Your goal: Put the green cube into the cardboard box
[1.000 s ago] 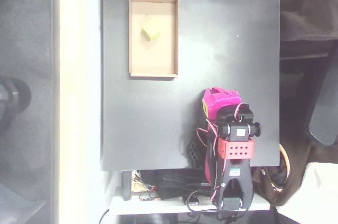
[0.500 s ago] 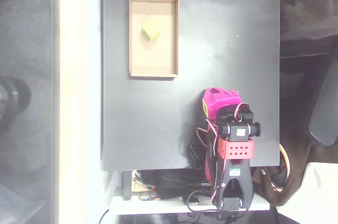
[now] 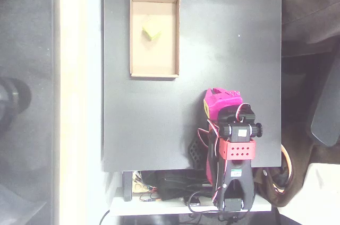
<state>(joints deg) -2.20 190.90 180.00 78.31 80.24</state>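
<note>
The magenta claw (image 3: 220, 100) sits folded low over the arm's base at about five o'clock on the board in the overhead view, its tip pointing toward twelve. From above the fingers are tucked under the housing, so I cannot tell whether they are spread or pressed together; nothing shows between them. Judging by this tucked pose, well apart from the box, the arm looks parked at rest, not reaching.

Out toward eleven o'clock lies the cardboard box (image 3: 135, 34), long side running twelve to six. The green cube (image 3: 151, 29) rests on its floor, in the upper half, slightly turned, clear of the walls. As things lie, the task looks done.

The black board (image 3: 228, 39) is matte and bare elsewhere. A pale strip (image 3: 79, 97) runs along its nine o'clock edge, grey floor beyond; cables (image 3: 170, 185) bunch at six o'clock by the arm's base
</note>
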